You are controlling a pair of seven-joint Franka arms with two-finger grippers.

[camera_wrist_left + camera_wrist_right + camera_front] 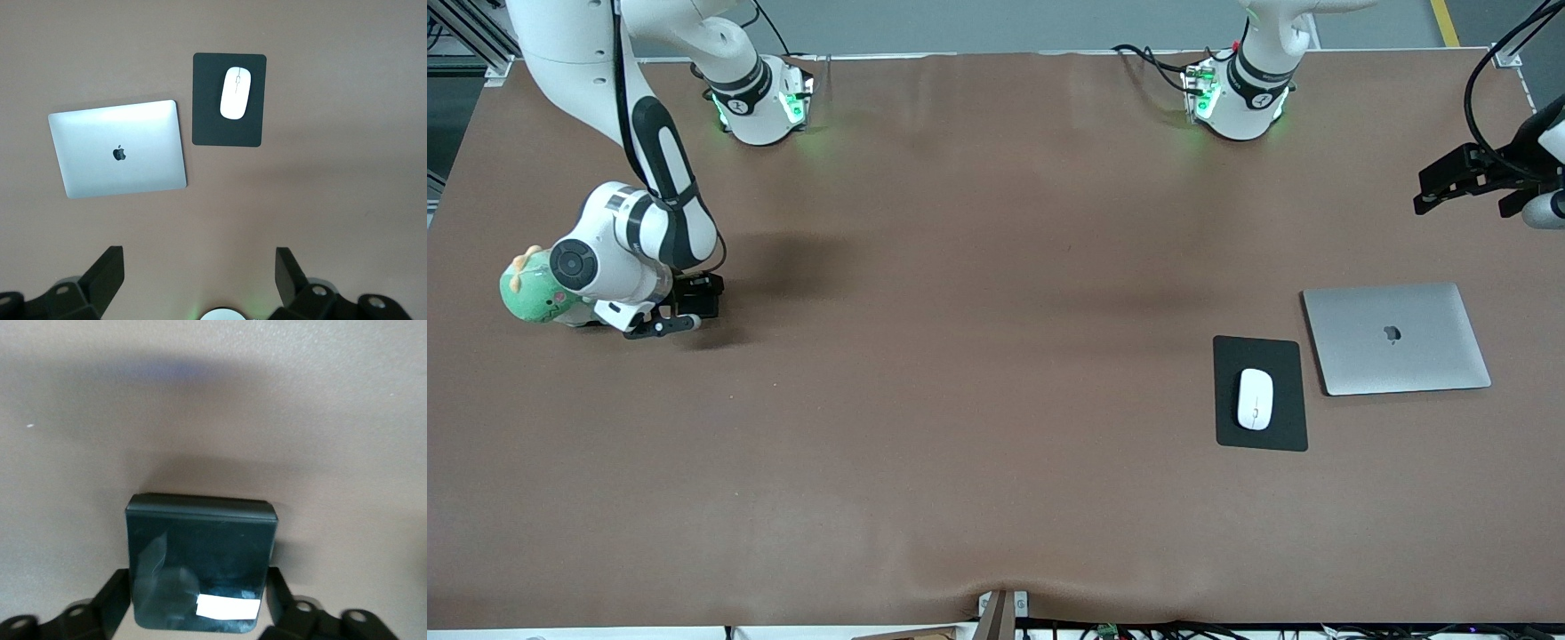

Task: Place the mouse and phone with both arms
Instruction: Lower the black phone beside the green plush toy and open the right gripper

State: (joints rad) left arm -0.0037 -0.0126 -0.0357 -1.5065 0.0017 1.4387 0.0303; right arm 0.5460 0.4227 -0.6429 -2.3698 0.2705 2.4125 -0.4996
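Phone (200, 563) seemingly between right claw (197, 600) fingers

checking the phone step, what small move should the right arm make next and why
Probably lift the right hand straight up off the phone. The phone looks set down on the table at the right arm's end, with the fingers parted either side of it. The mouse already lies on the mouse pad, and the left hand waits open.
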